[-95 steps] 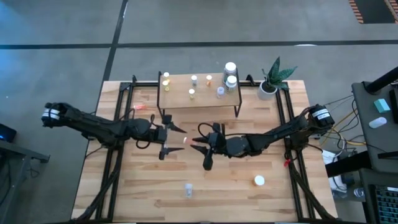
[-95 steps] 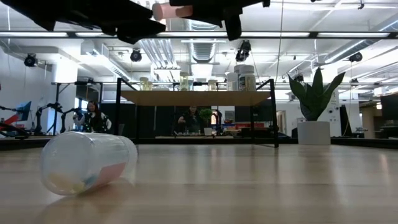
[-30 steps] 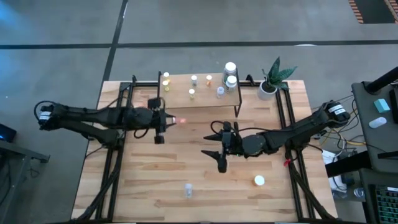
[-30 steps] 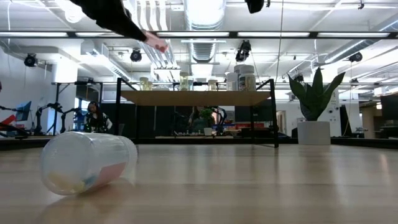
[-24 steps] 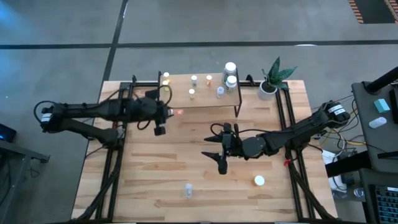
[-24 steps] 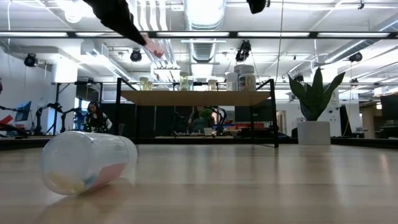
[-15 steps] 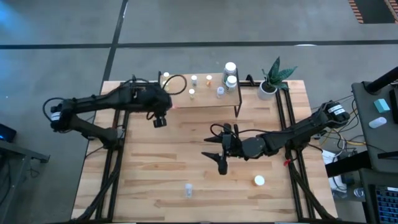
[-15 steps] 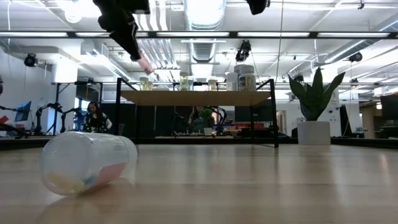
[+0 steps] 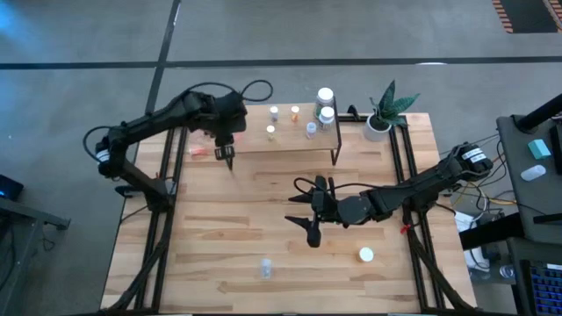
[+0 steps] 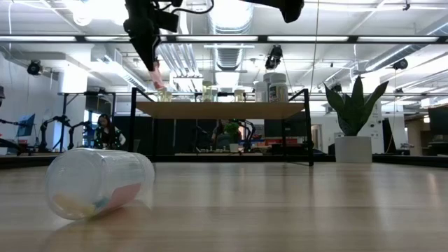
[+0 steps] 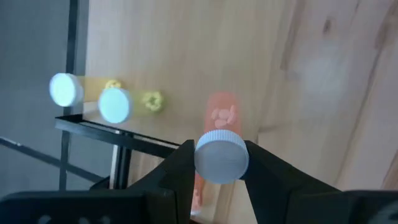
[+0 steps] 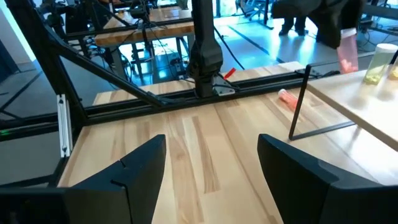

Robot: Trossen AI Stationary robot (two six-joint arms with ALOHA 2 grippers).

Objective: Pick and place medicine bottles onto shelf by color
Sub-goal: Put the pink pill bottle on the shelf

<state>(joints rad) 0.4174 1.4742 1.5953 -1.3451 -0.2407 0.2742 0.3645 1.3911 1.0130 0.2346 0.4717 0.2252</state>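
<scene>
My left jaws (image 11: pixel 219 163) clench the pink bottle (image 11: pixel 221 144), its long axis vertical over the shelf's (image 9: pixel 290 136) nine-o'clock end, beside two yellow bottles (image 11: pixel 93 98). My right jaws (image 9: pixel 305 211) wait released mid-table.

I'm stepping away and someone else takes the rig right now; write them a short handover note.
Left gripper: shut on a pink vial with a white cap, held over the left end of the shelf, beside two yellow vials standing there.
Right gripper: open, empty, hovering over mid-table.
On the shelf: small vials near the middle, two larger white-capped bottles at the right end.
Left to shelve: the held vial, a pink vial lying on the table left of the shelf, a clear bottle on its side and a white-capped bottle near the front edge.
</scene>
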